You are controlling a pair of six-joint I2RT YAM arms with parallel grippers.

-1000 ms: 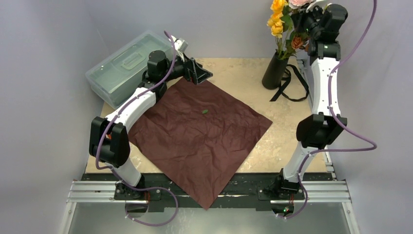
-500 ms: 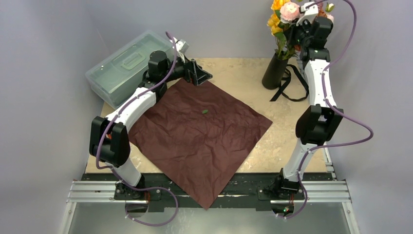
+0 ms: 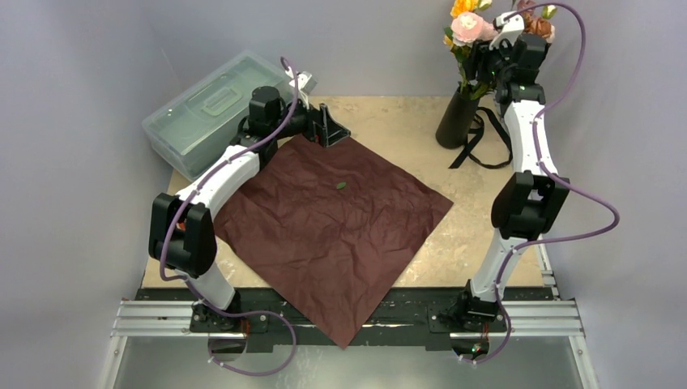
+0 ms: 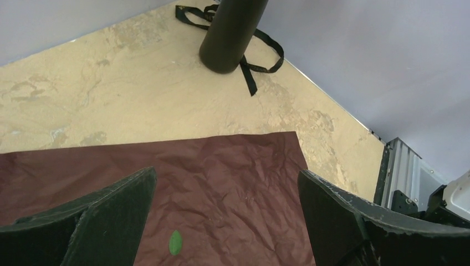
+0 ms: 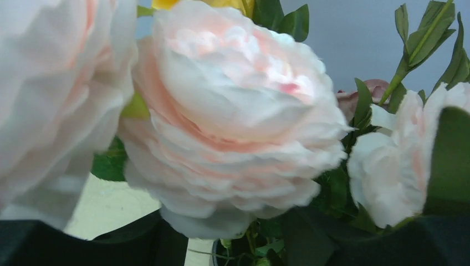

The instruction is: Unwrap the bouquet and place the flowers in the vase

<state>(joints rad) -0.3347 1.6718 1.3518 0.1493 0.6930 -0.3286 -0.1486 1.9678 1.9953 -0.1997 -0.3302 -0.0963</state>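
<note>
High at the table's back right corner, the right gripper (image 5: 238, 246) sat among the flowers (image 3: 470, 28), whose stems stood in the vase (image 3: 458, 119). Its dark fingers (image 5: 83, 249) were opening and pinched no stem. A leaf snagged on withdrawal might drag the soft, layered blooms out or topple that tall, narrow matte cylinder. Well apart, the left gripper (image 4: 227, 221) gaped empty over crumpled maroon paper (image 3: 332, 227).

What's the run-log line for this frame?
flowers in vase | right gripper at blooms, jaws opening | left gripper open above maroon paper | black ribbon loose at vase base
</note>
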